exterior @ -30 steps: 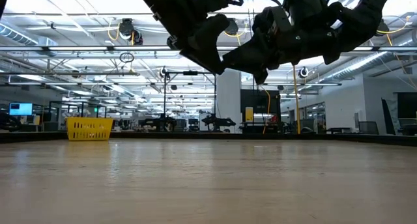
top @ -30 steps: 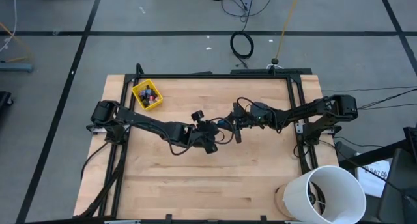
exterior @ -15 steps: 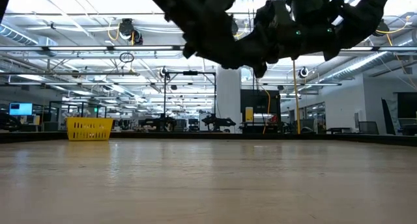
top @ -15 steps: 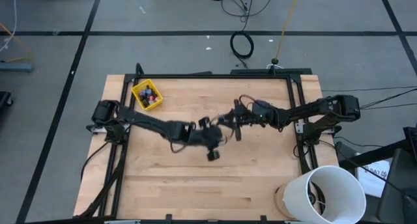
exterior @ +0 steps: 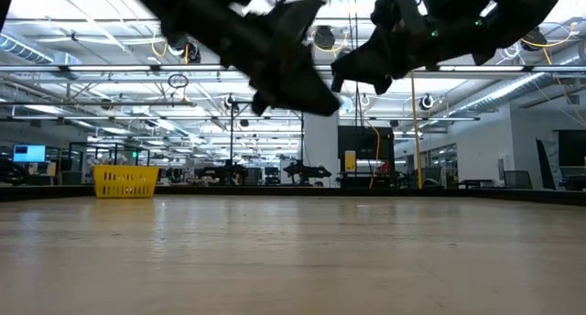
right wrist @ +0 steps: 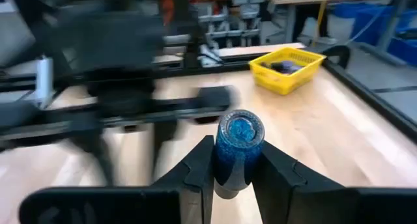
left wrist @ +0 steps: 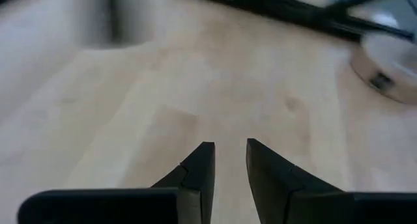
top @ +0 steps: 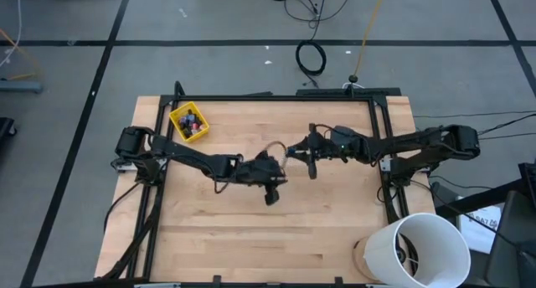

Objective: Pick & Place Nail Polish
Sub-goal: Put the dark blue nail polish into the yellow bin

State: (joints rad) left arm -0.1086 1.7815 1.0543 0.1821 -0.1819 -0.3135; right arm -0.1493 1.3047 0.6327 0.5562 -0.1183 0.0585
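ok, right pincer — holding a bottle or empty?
Holding. In the right wrist view the right pincer has its fingers shut on a glittery blue nail polish bottle, above the table.

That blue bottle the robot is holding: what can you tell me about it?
The blue bottle is small, with a glittery deep-blue body; its round end faces the wrist camera. It sits clamped between the right gripper's two dark fingers, held in the air above the wooden table, away from the yellow bin. Its cap is hidden.

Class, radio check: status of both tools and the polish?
Right tool shut on blue nail polish bottle, mid-table. Left tool empty, narrow gap. Yellow bin far corner. Nothing blocking.
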